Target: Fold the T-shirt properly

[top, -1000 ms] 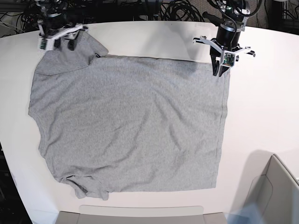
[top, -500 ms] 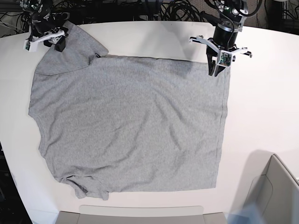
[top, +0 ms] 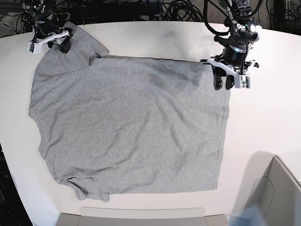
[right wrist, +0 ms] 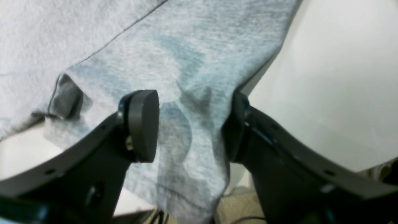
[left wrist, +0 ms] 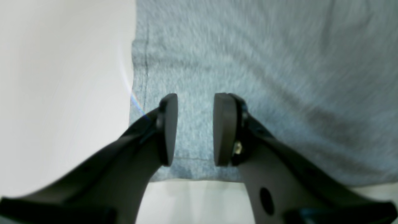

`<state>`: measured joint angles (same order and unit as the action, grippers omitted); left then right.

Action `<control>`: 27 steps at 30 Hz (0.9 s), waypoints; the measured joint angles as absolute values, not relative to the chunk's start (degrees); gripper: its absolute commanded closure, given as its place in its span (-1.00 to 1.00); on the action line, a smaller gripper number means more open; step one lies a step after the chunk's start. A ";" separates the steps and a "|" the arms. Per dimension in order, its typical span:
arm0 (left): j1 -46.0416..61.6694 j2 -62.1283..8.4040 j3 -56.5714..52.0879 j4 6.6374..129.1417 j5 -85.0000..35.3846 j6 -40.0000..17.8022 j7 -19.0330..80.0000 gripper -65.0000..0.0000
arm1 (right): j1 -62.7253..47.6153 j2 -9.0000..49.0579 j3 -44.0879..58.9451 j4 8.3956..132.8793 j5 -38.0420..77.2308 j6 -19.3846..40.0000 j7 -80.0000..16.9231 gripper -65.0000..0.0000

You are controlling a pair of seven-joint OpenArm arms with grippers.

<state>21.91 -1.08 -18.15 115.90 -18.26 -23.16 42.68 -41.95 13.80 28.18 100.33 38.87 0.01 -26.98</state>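
Note:
The light-grey T-shirt [top: 127, 122] lies spread flat on the white table [top: 268, 117], plain side up, with its hem toward the right. My left gripper [top: 224, 84] hovers over the hem's far right corner. In the left wrist view that gripper [left wrist: 196, 99] is open, and flat T-shirt [left wrist: 264, 62] fabric shows through the gap. My right gripper [top: 51, 43] is at the far left sleeve. Up close, the right gripper [right wrist: 192, 96] is partly open, and a rumpled fold of the sleeve [right wrist: 192, 62] lies loosely between its fingers [right wrist: 143, 124].
A grey box [top: 277, 193] stands at the near right corner. A grey panel [top: 141, 216] runs along the front edge. Black cables [top: 178, 9] hang behind the table's far edge, close to the sleeve end.
My left gripper has opened, turned, and shifted slightly right and nearer over the hem corner. The right arm has moved left toward the sleeve's end. The shirt lies as before.

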 measured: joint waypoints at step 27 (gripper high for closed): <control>13.67 -12.36 -22.04 89.52 -42.24 -23.46 56.60 0.17 | -42.24 14.87 27.99 100.05 39.07 0.01 -27.22 0.00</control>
<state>13.67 -12.36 -22.04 89.52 -42.24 -23.46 56.60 -42.24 14.87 27.99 100.05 39.07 0.01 -27.22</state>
